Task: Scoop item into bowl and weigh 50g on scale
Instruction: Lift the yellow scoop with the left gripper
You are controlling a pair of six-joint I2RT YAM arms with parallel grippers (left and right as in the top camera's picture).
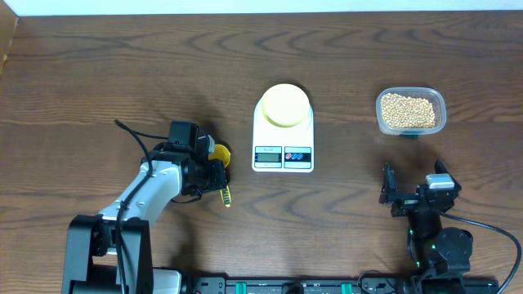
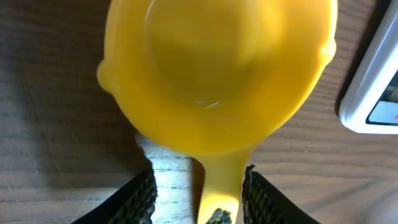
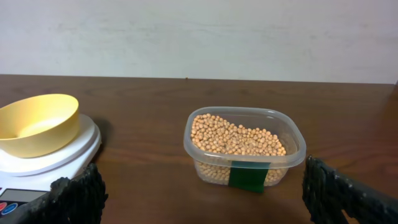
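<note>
A yellow long-handled scoop point(image 1: 219, 152) lies on the table left of the scale point(image 1: 283, 155); its empty cup point(image 2: 217, 68) fills the left wrist view. My left gripper point(image 1: 214, 175) straddles the scoop's handle point(image 2: 219, 180): the right pad touches it, while a gap shows at the left pad, so the jaws are still open. The pale-yellow bowl point(image 1: 285, 104) stands empty on the white scale point(image 3: 62, 155). The item, tan beans point(image 1: 409, 110), fills a clear tub point(image 3: 292, 155). My right gripper point(image 1: 414, 173) stays wide open in front of the tub, holding nothing.
The scale's corner point(image 2: 373, 81) lies just right of the scoop cup. A green tape patch point(image 3: 247, 177) marks the tub's front. A pale wall runs behind the table's far edge. Bare wood separates the scale and the tub.
</note>
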